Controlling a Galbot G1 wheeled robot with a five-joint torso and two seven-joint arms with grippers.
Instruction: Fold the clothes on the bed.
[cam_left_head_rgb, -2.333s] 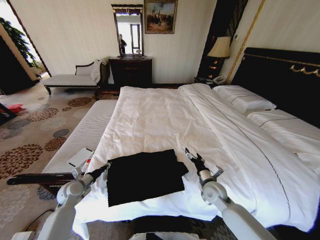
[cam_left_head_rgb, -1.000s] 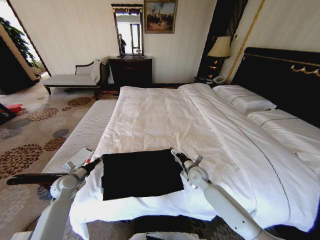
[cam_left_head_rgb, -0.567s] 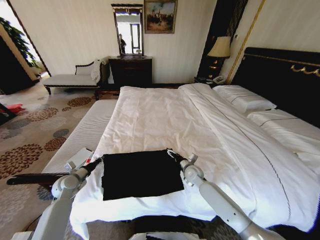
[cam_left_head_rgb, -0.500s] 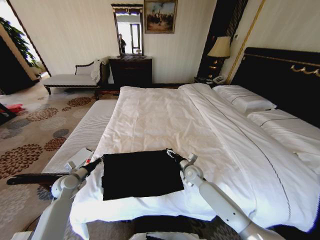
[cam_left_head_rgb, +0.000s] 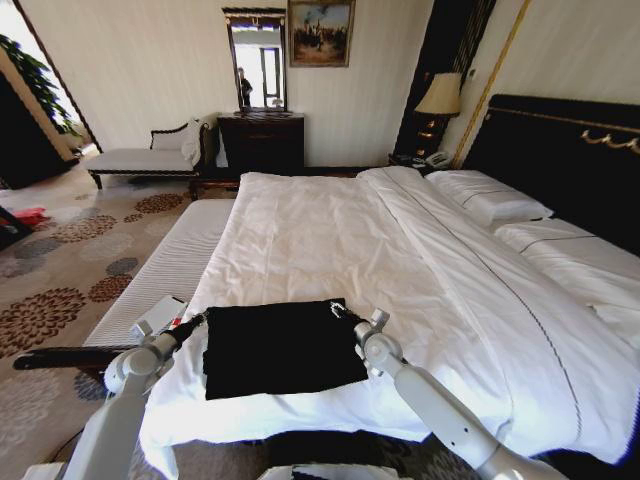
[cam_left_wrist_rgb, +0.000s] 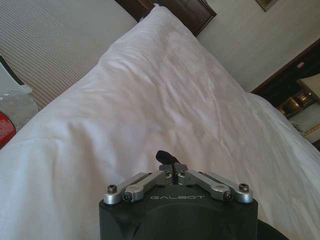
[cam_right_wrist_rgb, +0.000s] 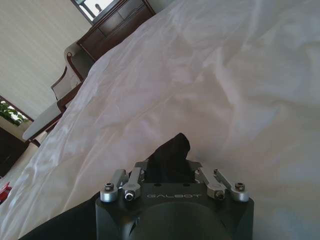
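The clothes (cam_left_head_rgb: 280, 348), a black T-shirt, lie as a flat rectangle on the white duvet of the bed (cam_left_head_rgb: 330, 220), near its front edge. My left gripper (cam_left_head_rgb: 201, 319) sits at the shirt's far left corner. In the left wrist view the left gripper (cam_left_wrist_rgb: 167, 159) is shut, with a small bit of black at its tips. My right gripper (cam_left_head_rgb: 338, 308) is at the far right corner. In the right wrist view the right gripper (cam_right_wrist_rgb: 171, 159) is closing on a pinch of the black fabric (cam_right_wrist_rgb: 174, 147). The chest print is hidden.
A pale striped bench (cam_left_head_rgb: 165, 270) runs along the bed's left side, with a white object (cam_left_head_rgb: 160, 315) on it. Pillows (cam_left_head_rgb: 490, 200) and the dark headboard (cam_left_head_rgb: 570, 150) are on the right. A chaise (cam_left_head_rgb: 150, 158), dresser (cam_left_head_rgb: 262, 140) and lamp (cam_left_head_rgb: 438, 95) stand by the far wall.
Since 2.3 s ago both grippers have shifted left and the shirt has become a neater, narrower rectangle. In the last second the right gripper crept further left onto its corner.
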